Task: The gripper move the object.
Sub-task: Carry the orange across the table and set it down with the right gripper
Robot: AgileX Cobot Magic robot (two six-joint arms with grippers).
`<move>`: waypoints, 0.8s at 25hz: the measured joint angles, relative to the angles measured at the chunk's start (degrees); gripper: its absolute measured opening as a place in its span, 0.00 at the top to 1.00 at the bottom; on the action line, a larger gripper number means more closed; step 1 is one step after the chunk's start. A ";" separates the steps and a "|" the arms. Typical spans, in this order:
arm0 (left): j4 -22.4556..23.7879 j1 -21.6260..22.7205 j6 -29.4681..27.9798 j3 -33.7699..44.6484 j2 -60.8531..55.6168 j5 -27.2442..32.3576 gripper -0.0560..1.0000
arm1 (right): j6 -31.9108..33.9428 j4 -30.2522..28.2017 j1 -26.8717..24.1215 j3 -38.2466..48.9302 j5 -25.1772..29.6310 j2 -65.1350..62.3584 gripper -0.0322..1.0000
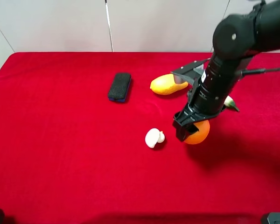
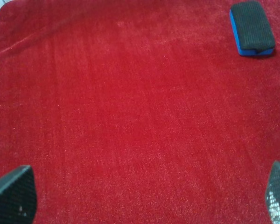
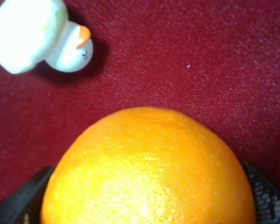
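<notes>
Orange (image 1: 198,132) sat toward the right of the table (image 1: 60,154), nearer than the mango (image 1: 167,84) and just right of the white toy duck, with a gap between them. My right fingers (image 3: 266,196) were clenched on it, one pad against each side around its widest part. I judged that the surest hold on a round fruit that would otherwise roll or slip out. My arm stood over it from above, which left the toy duck untouched. Whether the orange rested on the table or hung just off it I could not tell. My left fingers (image 2: 11,196) were spread and empty over bare table, the eraser (image 2: 252,28) beyond them, well away from the working arm. The grasp looked made; the carry was not yet done.
</notes>
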 joint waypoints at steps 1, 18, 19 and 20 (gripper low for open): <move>0.00 0.00 0.00 0.00 0.00 0.00 0.02 | 0.05 0.00 0.00 -1.01 1.28 -0.01 0.43; 0.00 0.00 0.00 0.00 0.00 0.00 0.02 | 1.75 -0.06 2.91 -18.13 13.59 -0.24 0.43; 0.00 0.00 0.00 0.00 0.00 0.00 0.02 | 2.46 -0.85 4.06 -19.07 13.91 -0.24 0.43; 0.00 0.00 0.00 0.00 0.00 0.00 0.02 | 2.94 -1.65 4.97 -19.78 14.15 -0.24 0.43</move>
